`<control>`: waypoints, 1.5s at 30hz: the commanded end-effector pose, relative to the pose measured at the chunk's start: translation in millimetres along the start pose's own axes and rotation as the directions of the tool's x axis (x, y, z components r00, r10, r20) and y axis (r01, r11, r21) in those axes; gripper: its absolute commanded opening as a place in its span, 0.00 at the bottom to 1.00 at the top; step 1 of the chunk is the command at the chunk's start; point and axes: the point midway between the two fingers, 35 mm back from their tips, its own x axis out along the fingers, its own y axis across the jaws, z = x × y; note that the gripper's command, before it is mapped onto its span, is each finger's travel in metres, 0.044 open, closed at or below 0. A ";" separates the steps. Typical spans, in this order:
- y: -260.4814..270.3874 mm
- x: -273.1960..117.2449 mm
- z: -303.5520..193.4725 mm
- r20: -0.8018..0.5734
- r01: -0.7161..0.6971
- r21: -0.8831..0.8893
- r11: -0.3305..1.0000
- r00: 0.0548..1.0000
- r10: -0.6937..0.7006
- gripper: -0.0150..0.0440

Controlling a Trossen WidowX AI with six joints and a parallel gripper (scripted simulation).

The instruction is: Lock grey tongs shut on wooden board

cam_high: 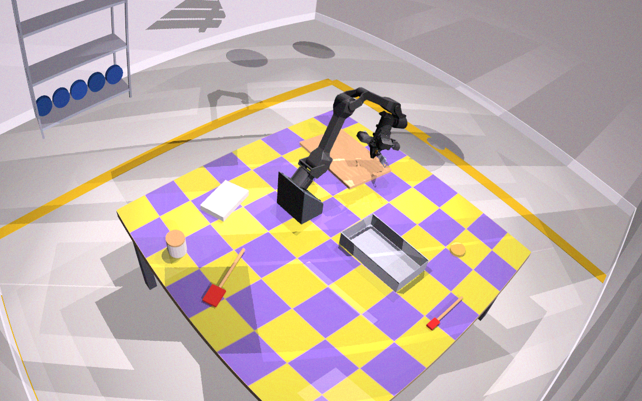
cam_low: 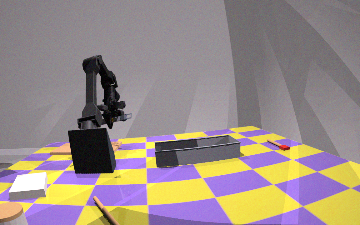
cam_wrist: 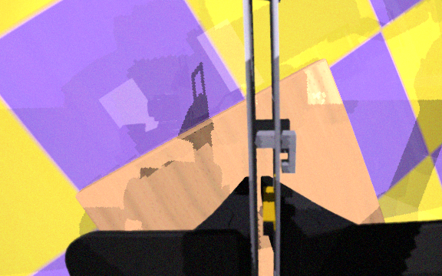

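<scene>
The grey tongs [cam_high: 383, 161] [cam_low: 123, 117] [cam_wrist: 276, 84] are held roughly level above the table, by the wooden board [cam_high: 347, 145] [cam_low: 61, 149] [cam_wrist: 321, 146]. In the wrist view their two arms run close together, nearly parallel, with a small grey bracket across them. My gripper [cam_high: 374, 153] [cam_low: 110, 126] [cam_wrist: 257, 185] points down and is shut on the tongs. Their shadow falls across the board's edge and onto the table. Whether the lock inside the hinge is engaged cannot be seen. The roasting tin [cam_high: 368, 261] [cam_low: 203, 157] stands empty.
The black arm base [cam_high: 296, 199] [cam_low: 90, 152] stands between the board and a white block [cam_high: 223, 198] [cam_low: 28, 183]. A lidded jar [cam_high: 176, 245] and a red-headed tool [cam_high: 213, 295] lie beyond it. An orange disc [cam_high: 457, 249] and a smaller red-headed tool [cam_high: 433, 323] are near the tin.
</scene>
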 end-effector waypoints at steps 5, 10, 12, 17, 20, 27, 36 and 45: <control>-10.5 -3.2 -21.1 0.014 -0.022 -0.032 0.999 1.000 0.022 0.00; -16.2 -5.6 -32.6 0.018 -0.041 -0.050 0.998 0.999 0.042 0.00; -18.8 -6.6 -37.2 0.018 -0.047 -0.056 0.997 0.999 0.049 0.00; -25.5 -9.7 -48.7 0.015 -0.066 -0.074 0.995 0.998 0.068 0.00; -29.6 -11.7 -55.2 0.013 -0.079 -0.082 0.993 0.997 0.080 0.00; -39.5 -17.5 -70.1 0.000 -0.112 -0.099 0.989 0.994 0.112 0.00; -52.9 -26.5 -88.1 -0.030 -0.158 -0.116 0.981 0.987 0.156 0.00; -67.2 -37.4 -104.7 -0.073 -0.208 -0.124 0.970 0.977 0.200 0.00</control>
